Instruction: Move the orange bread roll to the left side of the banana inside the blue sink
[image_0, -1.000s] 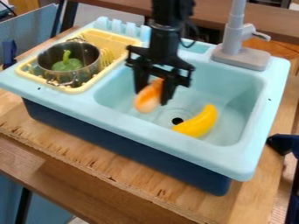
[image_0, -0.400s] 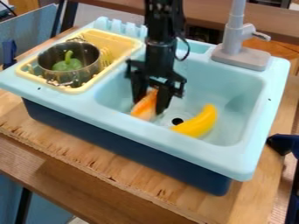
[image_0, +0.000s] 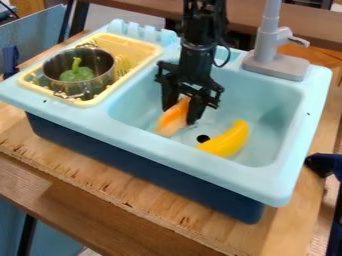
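The black gripper (image_0: 182, 112) hangs over the left part of the sink basin, shut on an orange-and-white piece (image_0: 172, 119) that looks like toy sushi or salmon. The piece sits tilted between the fingers, its pale lower end pointing down and left. Whether it touches the basin floor I cannot tell. To its right, a yellow banana (image_0: 228, 140) lies on the basin floor beside the dark drain hole (image_0: 203, 138).
A metal pot (image_0: 105, 77) holding a green pepper (image_0: 76, 73) stands in the yellow dish rack (image_0: 137, 46) at the left. The grey faucet (image_0: 268, 45) rises at the basin's back right. The light blue sink rim (image_0: 220, 177) surrounds the basin.
The gripper, with the orange piece in it, has gone lower into the basin, first slightly left, then back a little to the right. The banana and pot have not moved.
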